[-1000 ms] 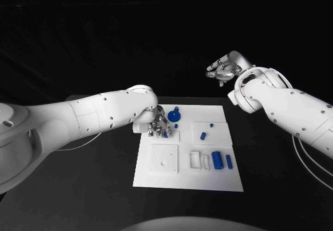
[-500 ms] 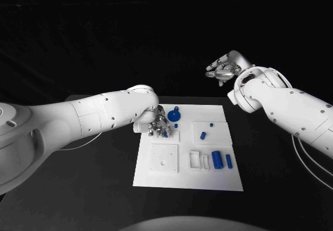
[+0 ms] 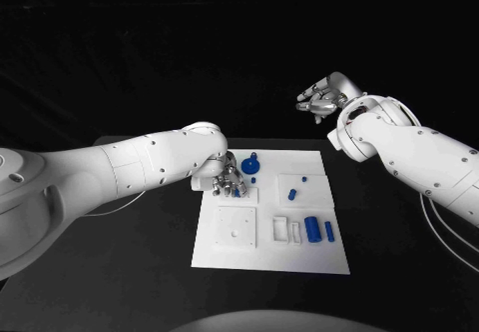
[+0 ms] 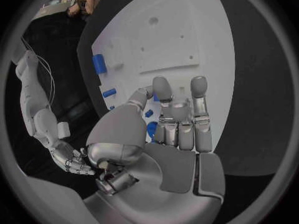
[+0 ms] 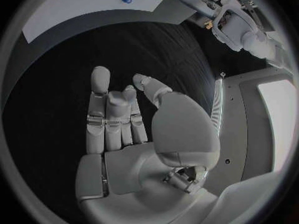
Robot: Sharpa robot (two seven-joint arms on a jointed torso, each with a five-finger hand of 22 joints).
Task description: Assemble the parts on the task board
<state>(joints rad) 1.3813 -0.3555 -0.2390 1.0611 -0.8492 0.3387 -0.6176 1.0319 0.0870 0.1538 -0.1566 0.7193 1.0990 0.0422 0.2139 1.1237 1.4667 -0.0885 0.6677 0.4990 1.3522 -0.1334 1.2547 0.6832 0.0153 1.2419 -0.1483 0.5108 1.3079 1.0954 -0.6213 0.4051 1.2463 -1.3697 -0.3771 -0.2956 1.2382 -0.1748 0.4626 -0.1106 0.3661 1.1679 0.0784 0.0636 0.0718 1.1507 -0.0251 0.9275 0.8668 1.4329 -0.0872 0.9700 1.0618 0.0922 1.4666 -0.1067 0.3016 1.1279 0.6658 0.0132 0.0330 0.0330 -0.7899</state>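
Fingers (image 3: 232, 185) of my left hand (image 3: 226, 181) reach down onto the board (image 3: 269, 259) beside the blue gear (image 3: 250, 166); grip unclear. Loose blue pieces (image 3: 312, 229) remain. Left wrist: fingers bent, a small blue part at their tips. Right wrist: right hand (image 5: 134, 134) nearly shut, raised clear.

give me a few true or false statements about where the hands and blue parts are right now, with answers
1. The left hand is down over the far left part of the white board. True.
2. The right hand is resting on the board. False: it is raised beyond the board's far edge, over the dark background, touching nothing.
3. A blue gear sits near the board's far edge, just beside the left hand. True.
4. The right hand is holding a blue part. False: its fingers hold nothing.
5. Two blue cylinders lie side by side toward the board's right side. True.
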